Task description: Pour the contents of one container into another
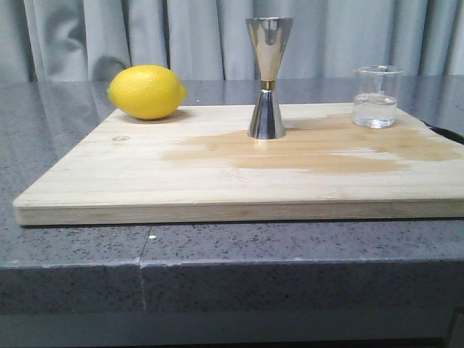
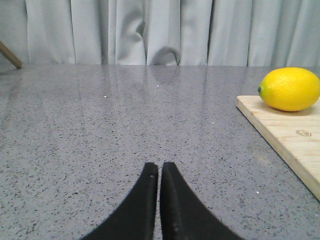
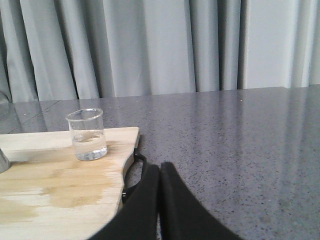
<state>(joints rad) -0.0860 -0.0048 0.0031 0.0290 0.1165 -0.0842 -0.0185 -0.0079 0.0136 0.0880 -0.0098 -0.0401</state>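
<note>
The clear glass beaker (image 1: 376,96) stands upright at the far right of the wooden board (image 1: 145,181), with a little clear liquid in it. In the right wrist view the beaker (image 3: 87,134) stands ahead of my right gripper (image 3: 160,167), which is shut and empty beside the board's edge. The steel hourglass jigger (image 1: 267,77) stands upright at the board's middle back; only a sliver of it (image 3: 3,162) shows at that view's edge. Over bare counter left of the board, my left gripper (image 2: 159,167) is shut and empty. Neither gripper shows in the front view.
A yellow lemon (image 1: 147,91) lies on the board's far left corner, also the lemon (image 2: 291,89) in the left wrist view. A darker wet stain (image 1: 312,148) spreads across the board. A black loop handle (image 3: 136,170) hangs at the board's right edge. Grey curtains close the back.
</note>
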